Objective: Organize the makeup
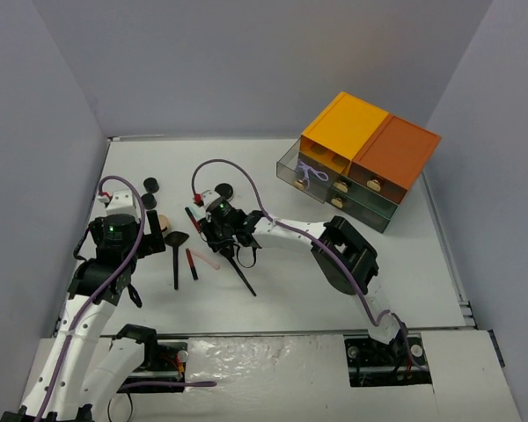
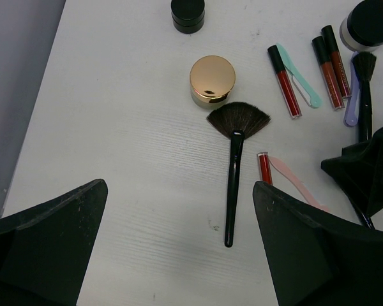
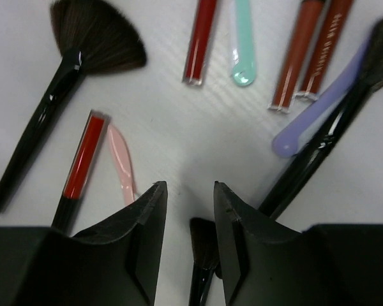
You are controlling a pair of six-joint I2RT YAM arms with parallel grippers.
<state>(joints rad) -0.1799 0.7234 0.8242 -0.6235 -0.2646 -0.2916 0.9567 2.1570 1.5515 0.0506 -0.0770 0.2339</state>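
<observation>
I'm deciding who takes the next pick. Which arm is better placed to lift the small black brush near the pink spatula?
Right. The right end effector straddles the small black brush, jaws standing close on either side. The left end effector hangs wide open over the fan brush instead.

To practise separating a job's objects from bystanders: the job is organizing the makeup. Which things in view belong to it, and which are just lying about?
Belongs to the job: fan brush, gold compact, red gloss tube, mint spatula, purple spatula, black jar.
Also belongs, as the place to put the makeup: orange-topped drawer box.
</observation>
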